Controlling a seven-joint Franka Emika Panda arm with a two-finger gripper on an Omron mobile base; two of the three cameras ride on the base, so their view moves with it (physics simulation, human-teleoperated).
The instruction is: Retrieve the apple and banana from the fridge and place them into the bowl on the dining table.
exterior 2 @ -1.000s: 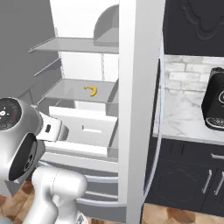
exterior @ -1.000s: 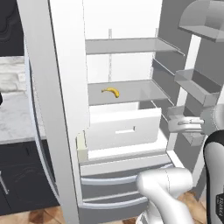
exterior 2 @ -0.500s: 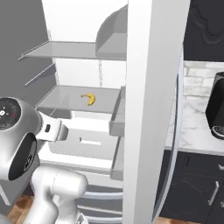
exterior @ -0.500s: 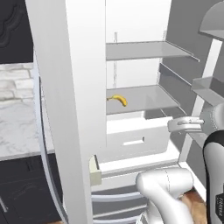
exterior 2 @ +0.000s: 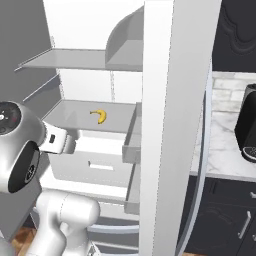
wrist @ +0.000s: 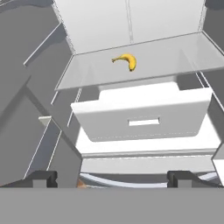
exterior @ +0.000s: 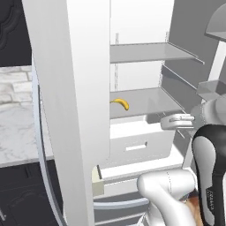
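In the left base view, the fridge (exterior: 75, 88) is seen with its doors open and its white inside exposed. The banana (exterior: 120, 103) lies on the middle glass shelf (exterior: 145, 100), close to the edge of the left door, with an upper shelf (exterior: 145, 52) above it. A white crisper drawer (exterior: 139, 143) sits directly below the banana's shelf. The white arm (exterior: 176, 198) rises at the lower right, and its hand (exterior: 178, 121) is held in front of the drawer, at the right of the opening. A marble bench (exterior: 17, 128) is seen at the left, over dark cabinets (exterior: 22, 194).

In the right base view, the banana (exterior 2: 99, 115) is seen on the same shelf (exterior 2: 85, 111), towards the back and well apart from the hand (exterior 2: 57, 142), which is held low at the left, in front of the drawer (exterior 2: 97, 160). The right fridge door (exterior 2: 175, 125) stands edge-on in the middle. A black coffee machine (exterior 2: 248, 125) stands on the bench (exterior 2: 225, 145) at the right.

In the hand view, the banana (wrist: 125, 60) is seen lying on the glass shelf (wrist: 87, 72), near the back wall, curved side up. The drawer (wrist: 144, 118) lies below it. The gripper (wrist: 112, 178) is seen at the bottom edge, its jaws spread wide with nothing between them.
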